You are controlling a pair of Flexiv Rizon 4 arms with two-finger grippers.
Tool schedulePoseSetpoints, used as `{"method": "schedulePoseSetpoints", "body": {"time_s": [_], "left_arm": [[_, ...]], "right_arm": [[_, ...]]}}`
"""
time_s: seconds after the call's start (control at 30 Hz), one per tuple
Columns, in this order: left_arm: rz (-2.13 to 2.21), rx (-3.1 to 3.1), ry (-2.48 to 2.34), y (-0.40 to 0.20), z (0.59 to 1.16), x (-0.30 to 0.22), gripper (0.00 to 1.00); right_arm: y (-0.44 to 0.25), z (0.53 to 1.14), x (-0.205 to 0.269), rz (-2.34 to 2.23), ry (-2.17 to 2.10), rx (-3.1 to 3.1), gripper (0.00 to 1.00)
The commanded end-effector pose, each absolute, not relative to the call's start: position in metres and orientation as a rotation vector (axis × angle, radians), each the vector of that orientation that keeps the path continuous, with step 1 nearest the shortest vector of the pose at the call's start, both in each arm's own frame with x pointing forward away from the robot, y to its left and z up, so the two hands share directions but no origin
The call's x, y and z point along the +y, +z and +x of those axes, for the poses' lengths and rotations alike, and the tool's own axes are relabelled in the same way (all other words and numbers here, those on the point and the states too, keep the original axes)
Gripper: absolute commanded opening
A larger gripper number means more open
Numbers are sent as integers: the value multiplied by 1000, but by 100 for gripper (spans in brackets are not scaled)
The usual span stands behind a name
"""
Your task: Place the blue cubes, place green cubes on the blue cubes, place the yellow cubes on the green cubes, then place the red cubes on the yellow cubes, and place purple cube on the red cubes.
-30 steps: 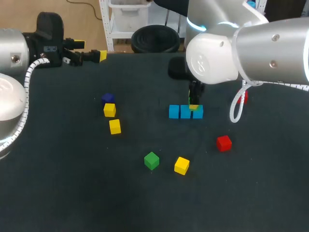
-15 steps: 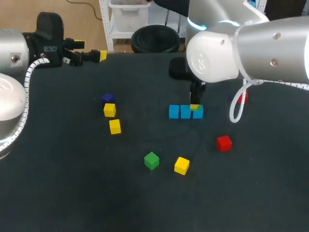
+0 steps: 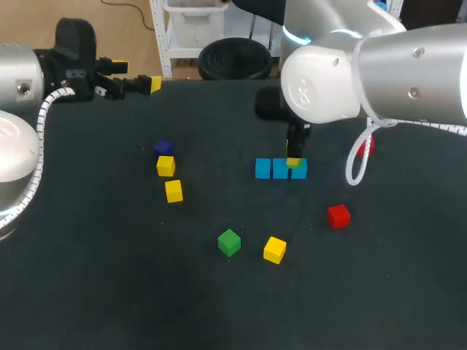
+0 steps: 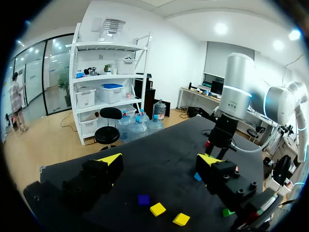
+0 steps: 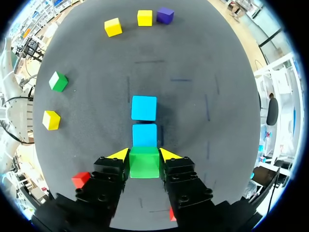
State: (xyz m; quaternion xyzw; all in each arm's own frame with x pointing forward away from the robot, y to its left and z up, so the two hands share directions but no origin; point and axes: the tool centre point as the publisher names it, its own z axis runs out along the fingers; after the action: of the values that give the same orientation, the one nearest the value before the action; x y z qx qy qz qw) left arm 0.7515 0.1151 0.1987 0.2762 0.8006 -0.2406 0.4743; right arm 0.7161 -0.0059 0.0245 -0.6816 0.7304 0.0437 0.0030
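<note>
The right gripper (image 5: 144,155) pinches a smooth, sharp-edged green cube (image 5: 144,165) between its yellow tips, seemingly atop the row's end blue cube (image 3: 299,173). The left gripper (image 4: 159,162) hangs with its fingers spread wide above the dark table (image 3: 109,255).

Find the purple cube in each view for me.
Head view: purple cube left of middle, just beyond a yellow cube.
Left wrist view: purple cube ahead of and below the left pincer, beside that yellow cube.
Right wrist view: purple cube far ahead of the right pincer, past the blue cubes, beside that yellow cube.
Shared landmark: that neighbouring yellow cube.
</note>
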Motion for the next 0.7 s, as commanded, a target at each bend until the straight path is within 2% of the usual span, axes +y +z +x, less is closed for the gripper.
{"method": "schedulePoseSetpoints", "body": {"time_s": [0.03,0.6,0.63,0.67,0.7], "left_arm": [[675,1950,-592,197,751,116,100],[675,1950,-592,197,751,116,100],[675,1950,-592,197,751,116,100],[675,1950,-592,197,751,116,100],[675,1950,-592,197,751,116,100]], "right_arm": [[25,713,-7,-2135,137,2288,18],[24,713,-4,-2128,149,2296,33],[24,713,-4,-2127,149,2295,39],[25,713,-4,-2122,146,2294,50],[26,713,-4,-2118,145,2295,100]]}}
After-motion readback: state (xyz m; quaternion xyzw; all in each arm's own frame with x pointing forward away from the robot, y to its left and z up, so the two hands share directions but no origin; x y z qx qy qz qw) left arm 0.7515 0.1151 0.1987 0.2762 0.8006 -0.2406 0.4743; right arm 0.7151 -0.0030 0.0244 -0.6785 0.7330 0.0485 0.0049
